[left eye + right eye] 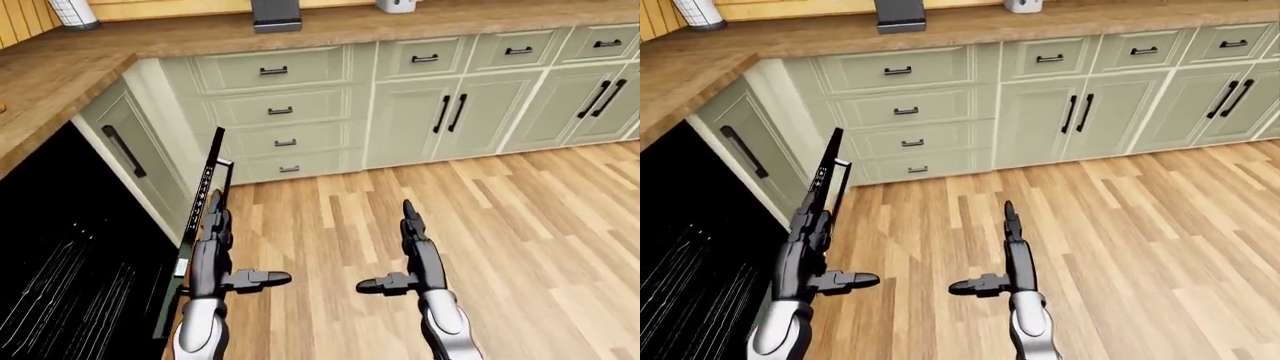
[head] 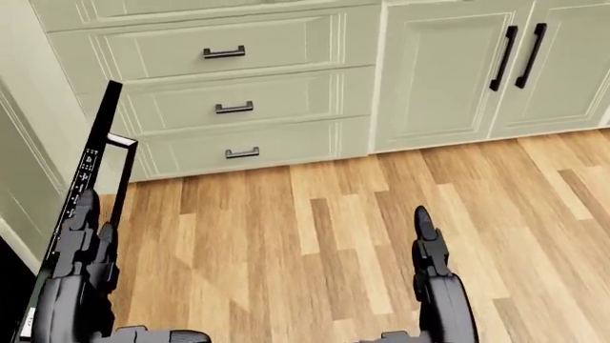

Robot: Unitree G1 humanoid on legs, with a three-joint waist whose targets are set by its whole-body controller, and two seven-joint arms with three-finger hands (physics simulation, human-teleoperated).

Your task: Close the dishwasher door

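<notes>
The left hand (image 1: 213, 225), fingers straight and holding nothing, hovers above the dishwasher door (image 1: 203, 195), which stands nearly upright at the left, its long edge running near to far. The right hand (image 1: 413, 229), likewise unclenched, hovers well apart over the floor (image 1: 520, 225).

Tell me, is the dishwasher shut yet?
Not yet. The dishwasher door stands nearly upright but ajar, and the dark inside shows in the left-eye view. The left hand is above the door's edge with open fingers. The right hand hangs free. Left: the last push shut.
</notes>
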